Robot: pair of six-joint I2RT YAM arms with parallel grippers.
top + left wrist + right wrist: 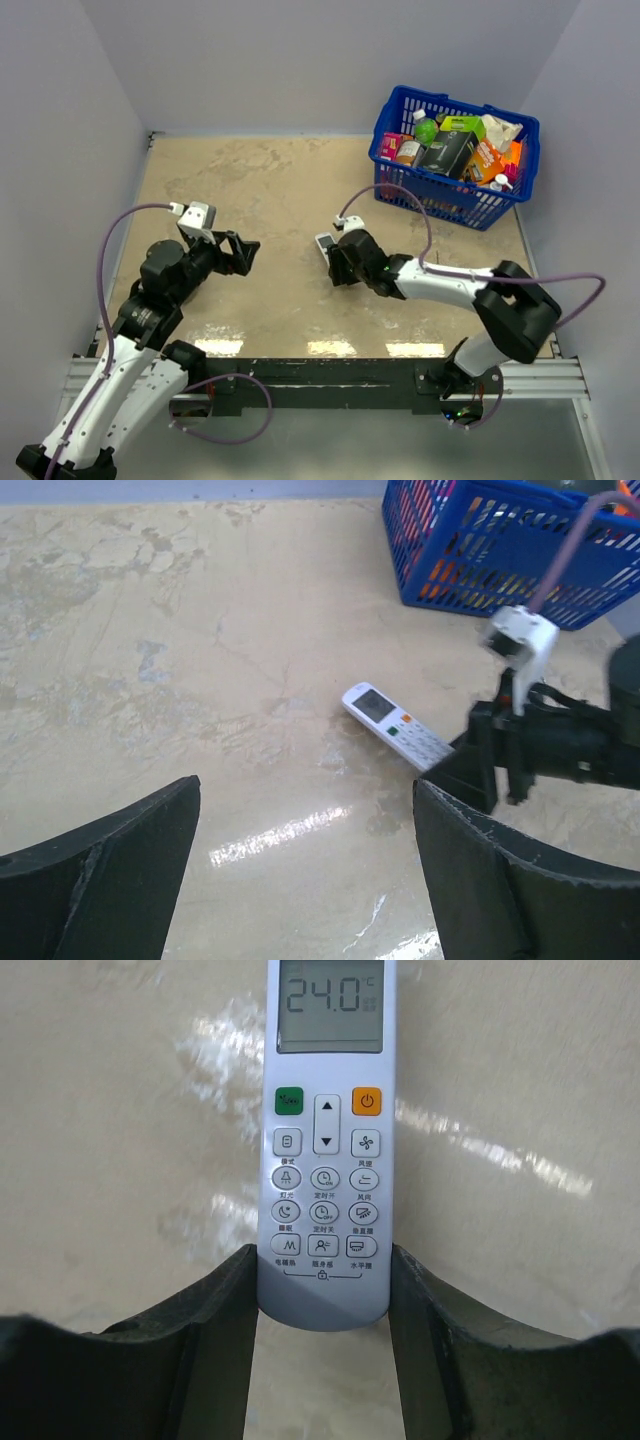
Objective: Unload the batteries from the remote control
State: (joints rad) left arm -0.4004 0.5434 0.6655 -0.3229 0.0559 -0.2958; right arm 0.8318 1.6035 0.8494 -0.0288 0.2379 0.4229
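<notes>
The white remote control point(326, 1160) is held face up just above the table, screen and buttons upward, near the table's middle point(325, 243). My right gripper point(322, 1290) is shut on its lower end, one black finger pressed against each long side. In the left wrist view the remote control point(395, 725) shows with the right gripper point(470, 765) at its near end. The batteries are hidden, as the remote's back faces the table. My left gripper point(243, 253) hangs open over the left half of the table with nothing between its fingers point(120, 850).
A blue plastic basket point(455, 200) full of packaged goods stands at the back right, and its wall point(480, 570) is visible beyond the remote. A purple cable loops over the right arm point(440, 280).
</notes>
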